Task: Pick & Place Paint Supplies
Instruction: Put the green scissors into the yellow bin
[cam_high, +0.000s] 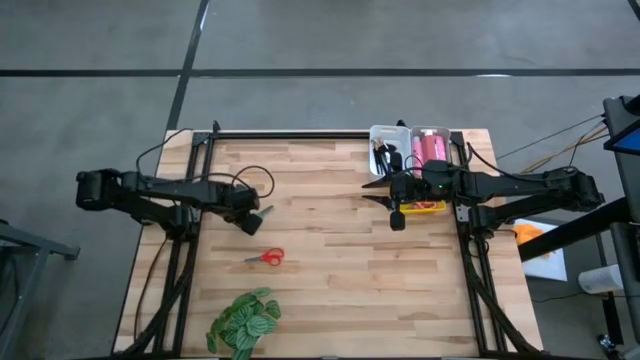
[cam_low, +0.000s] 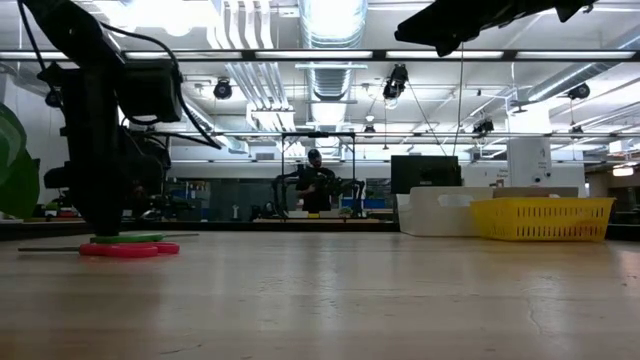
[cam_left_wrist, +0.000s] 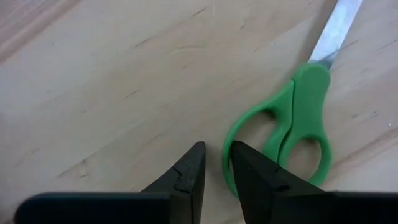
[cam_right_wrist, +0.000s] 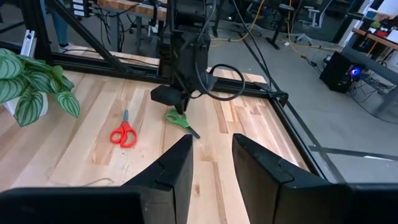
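Green-handled scissors (cam_left_wrist: 298, 118) lie flat on the wooden table, blades shut. My left gripper (cam_left_wrist: 214, 163) points straight down right at their handle, its fingers a narrow gap apart with bare wood and the rim of a handle loop showing between them; one finger stands over the loop (cam_left_wrist: 229, 144). The right wrist view shows this gripper (cam_right_wrist: 180, 102) just above the scissors (cam_right_wrist: 179, 118). Red-handled scissors (cam_high: 266, 257) lie flat nearer the front edge. Pink tubes (cam_high: 432, 148) lie in a bin at the far right. My right gripper (cam_high: 372, 192) hangs open and empty above the table, near the bins. My left gripper comes from above, pointing down, at the green scissors' handle loop (cam_left_wrist: 229, 144). One fingertip (cam_left_wrist: 239, 155) covers part of the loop, and I cannot tell whether it touches. The loop's rim lies between the two fingers.
A green leafy plant (cam_high: 245, 320) stands at the near left. A white bin (cam_high: 388, 133) and a yellow basket (cam_high: 425, 207) sit at the far right, partly under the right arm. Bare wood lies across the table's middle and near right.
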